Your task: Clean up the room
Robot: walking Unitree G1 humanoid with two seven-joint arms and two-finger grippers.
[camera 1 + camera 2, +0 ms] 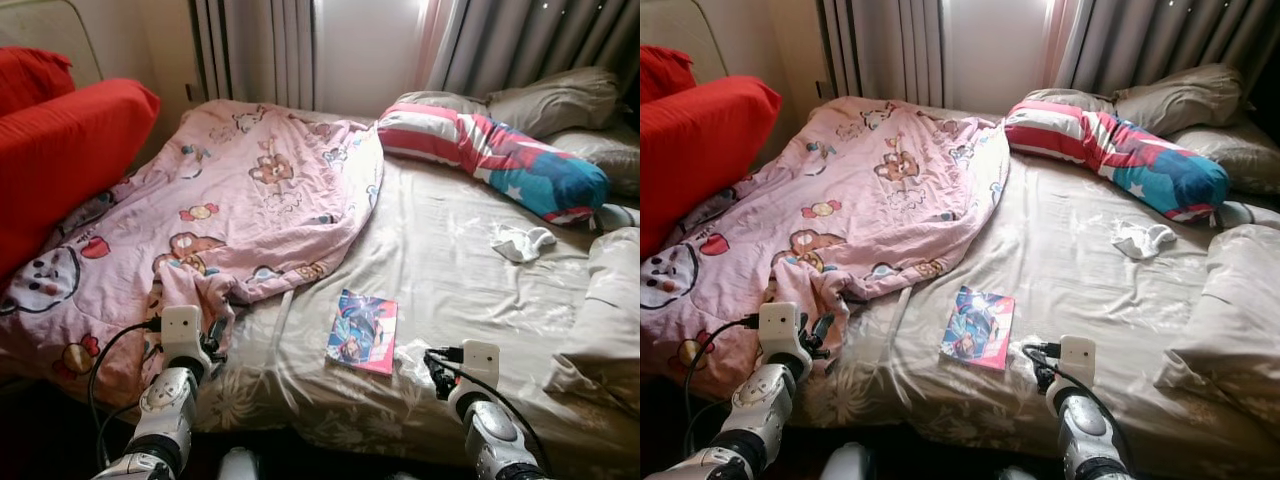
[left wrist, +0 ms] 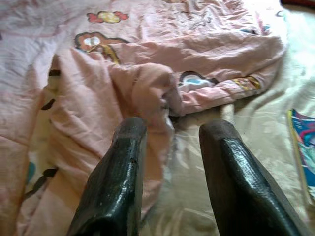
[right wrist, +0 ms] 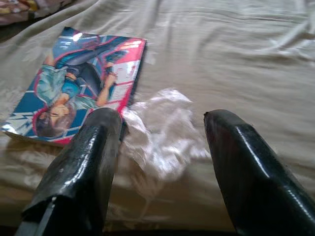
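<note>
A pink cartoon-print blanket (image 1: 230, 200) lies crumpled over the left half of the bed. My left gripper (image 2: 170, 135) is open at its near folded corner (image 2: 147, 83). A colourful comic book (image 1: 362, 331) lies flat on the beige sheet (image 1: 450, 260) near the front edge. Beside it sits a crumpled clear plastic wrapper (image 3: 160, 132), and my right gripper (image 3: 162, 123) hovers open just over it. A white crumpled cloth (image 1: 520, 242) rests further back on the right. A striped red, white and blue bolster pillow (image 1: 490, 150) lies across the head of the bed.
Red cushions (image 1: 60, 150) stand at the far left beside the bed. Beige pillows (image 1: 555, 100) are piled at the back right, and another beige pillow (image 1: 605, 320) lies at the right edge. Grey curtains (image 1: 520, 40) hang behind the bed.
</note>
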